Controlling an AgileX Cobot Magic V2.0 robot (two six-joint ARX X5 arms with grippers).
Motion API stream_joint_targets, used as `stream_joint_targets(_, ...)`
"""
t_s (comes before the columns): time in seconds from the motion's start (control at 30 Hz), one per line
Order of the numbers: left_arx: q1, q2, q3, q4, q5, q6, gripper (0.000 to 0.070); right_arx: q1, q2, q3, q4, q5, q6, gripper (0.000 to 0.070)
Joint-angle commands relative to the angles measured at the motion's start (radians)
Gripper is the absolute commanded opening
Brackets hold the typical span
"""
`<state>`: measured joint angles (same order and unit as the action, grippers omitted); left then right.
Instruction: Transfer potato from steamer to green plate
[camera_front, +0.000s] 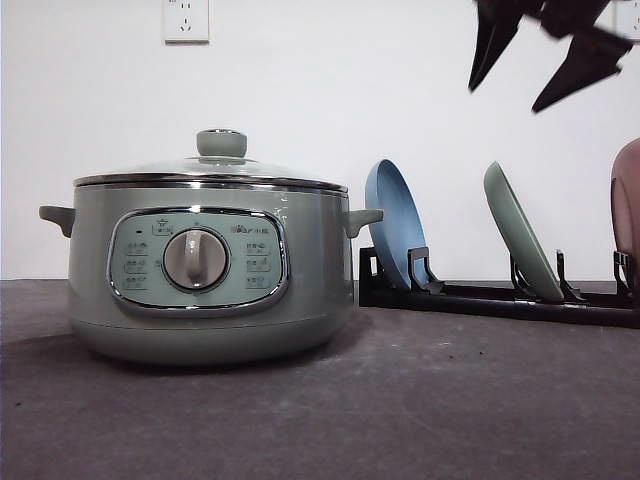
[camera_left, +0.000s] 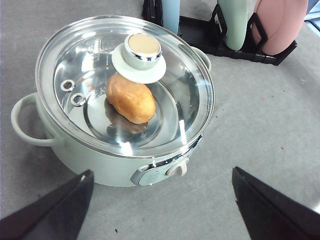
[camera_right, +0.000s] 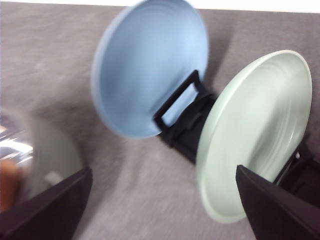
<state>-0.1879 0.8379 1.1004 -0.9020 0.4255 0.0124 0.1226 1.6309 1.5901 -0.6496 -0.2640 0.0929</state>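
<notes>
Two black gripper fingers hang spread in the air above the rack at the bench's far right in the front view, belonging to the right gripper, which holds nothing; the steamer sits lid-on toward the bench's left side, dial facing the camera, while the blue plate and the green plate lean upright in separate rack slots, a pink dish at the frame's right edge. From the left wrist view, the potato lies on the metal floor inside the steamer, seen through the closed glass lid and partly under its green knob; the left gripper is wide open and empty, clear of the pot. From the right wrist view, blurred, the right gripper gapes wide and empty near the green plate, which stands beside the blue plate.
</notes>
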Motion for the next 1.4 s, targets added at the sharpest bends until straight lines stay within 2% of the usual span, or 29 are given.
stream_joint_targets(0.0,-0.002,0.007,0.023,0.004,0.005,-0.002,0.0560,0.001,0.037,0.028,0.032,0.014,0.013,0.0552)
stream_joint_targets(0.17,-0.002,0.007,0.023,0.004,0.005,-0.002,0.0560,0.001,0.104,0.028,0.101,0.053,0.019,0.0540)
stream_joint_targets(0.47,-0.002,0.007,0.023,0.004,0.005,-0.002,0.0560,-0.002,0.194,0.028,0.192,0.063,0.043,0.0526)
stream_joint_targets(0.67,-0.002,0.007,0.023,0.004,0.005,-0.002,0.0560,-0.008,0.237,0.028,0.214,0.071,0.058,0.0450)
stream_joint_targets(0.77,-0.002,0.007,0.023,0.004,0.005,-0.002,0.0560,-0.009,0.248,0.028,0.217,0.072,0.058,0.0437)
stream_joint_targets(0.97,-0.002,0.007,0.023,0.005,0.005,-0.002,0.0560,-0.010,0.252,0.028,0.223,0.074,0.058,0.0228)
stream_joint_targets(1.17,-0.002,0.007,0.023,0.005,0.005,-0.002,0.0560,-0.009,0.252,0.028,0.223,0.070,0.058,0.0135)
stream_joint_targets(1.3,-0.002,0.007,0.023,0.005,0.005,-0.001,0.0560,-0.009,0.252,0.028,0.223,0.050,0.062,0.0040)
stream_joint_targets(1.37,-0.002,0.007,0.023,0.005,0.005,-0.001,0.0560,-0.009,0.252,0.028,0.223,0.044,0.069,0.0021)
